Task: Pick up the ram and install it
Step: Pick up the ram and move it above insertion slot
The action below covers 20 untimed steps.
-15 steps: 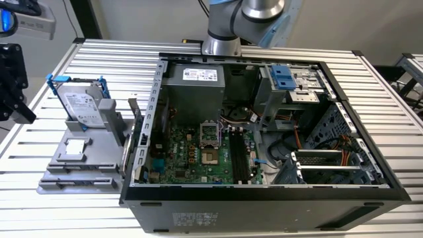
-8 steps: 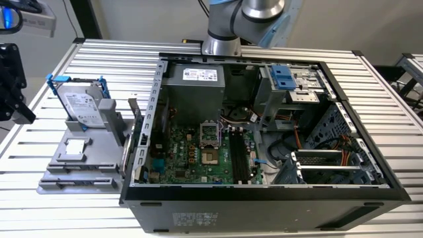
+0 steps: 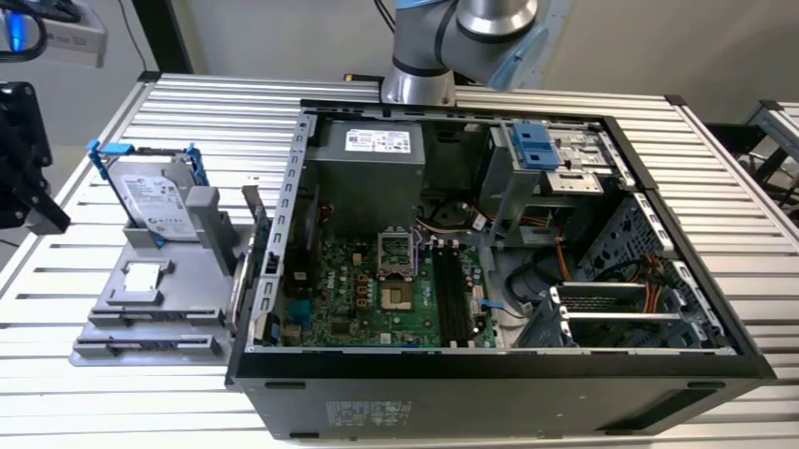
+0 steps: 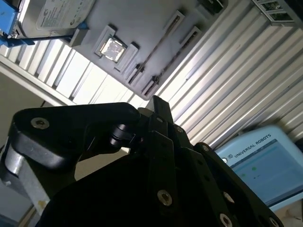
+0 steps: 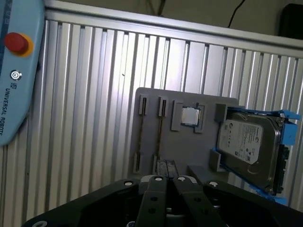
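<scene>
My gripper [image 5: 166, 178] looks shut in the first wrist view, its two black fingers meeting with nothing visible between them. The black finger linkage [image 4: 161, 142] appears in the second wrist view. Beyond the fingertips lies a grey parts tray [image 5: 182, 142]. It has two long narrow holders [image 5: 141, 135], each showing as a thin dark line. I can pick out the ram edge-on in these holders in both wrist views. In the exterior view the open computer case [image 3: 500, 374] holds the green motherboard [image 3: 362, 295] with long black slots [image 3: 452, 290].
On the tray a silver hard drive [image 3: 156, 201] in a blue-tipped bracket stands beside a small square chip [image 3: 144, 276]. A teach pendant [image 5: 16, 71] lies on the ribbed metal table [image 5: 85, 94]. Black equipment [image 3: 25, 159] hangs at the exterior view's left edge. The arm's base [image 3: 418, 79] stands behind the case.
</scene>
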### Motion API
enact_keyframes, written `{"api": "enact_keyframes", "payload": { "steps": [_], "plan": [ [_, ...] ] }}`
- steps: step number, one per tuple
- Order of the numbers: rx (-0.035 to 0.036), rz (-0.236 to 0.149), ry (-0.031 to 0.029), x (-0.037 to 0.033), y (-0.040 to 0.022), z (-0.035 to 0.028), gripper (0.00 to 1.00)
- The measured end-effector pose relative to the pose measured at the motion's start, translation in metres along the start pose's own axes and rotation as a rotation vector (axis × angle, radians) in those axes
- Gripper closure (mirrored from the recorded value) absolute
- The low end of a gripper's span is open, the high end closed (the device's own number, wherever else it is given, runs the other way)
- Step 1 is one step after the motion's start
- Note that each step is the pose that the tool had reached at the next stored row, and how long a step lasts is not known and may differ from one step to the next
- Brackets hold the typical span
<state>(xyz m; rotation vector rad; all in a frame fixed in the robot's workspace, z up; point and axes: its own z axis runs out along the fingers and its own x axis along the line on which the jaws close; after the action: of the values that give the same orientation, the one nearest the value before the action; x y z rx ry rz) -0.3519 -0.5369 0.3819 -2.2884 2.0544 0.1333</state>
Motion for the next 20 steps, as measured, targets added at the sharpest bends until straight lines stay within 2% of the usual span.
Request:
{"api": "enact_keyframes", "payload": {
  "steps": [7, 9, 11, 13, 14, 15, 17, 18, 20],
  "plan": [
    [0.0387, -0.074, 0.0057, 0.0003, -0.0002, 0.002, 1.0],
    [0.0409, -0.069, 0.006, 0.0005, -0.0003, 0.003, 1.0],
    [0.0429, -0.04, 0.0064, 0.0005, -0.0002, 0.0039, 1.0],
    [0.0413, -0.008, 0.0061, 0.0006, -0.0001, 0.0048, 1.0],
    [0.0381, 0.006, 0.0058, 0.0007, -0.0001, 0.0052, 1.0],
    [0.0318, 0.019, 0.0049, 0.0007, -0.0002, 0.0057, 1.0],
    [0.01, 0.034, 0.0029, 0.0007, -0.0001, 0.0061, 1.0],
    [0.0035, 0.037, 0.0022, 0.0008, -0.0001, 0.0065, 1.0],
    [0.0029, 0.037, 0.0023, 0.0008, -0.0001, 0.0071, 1.0]
  ]
}}
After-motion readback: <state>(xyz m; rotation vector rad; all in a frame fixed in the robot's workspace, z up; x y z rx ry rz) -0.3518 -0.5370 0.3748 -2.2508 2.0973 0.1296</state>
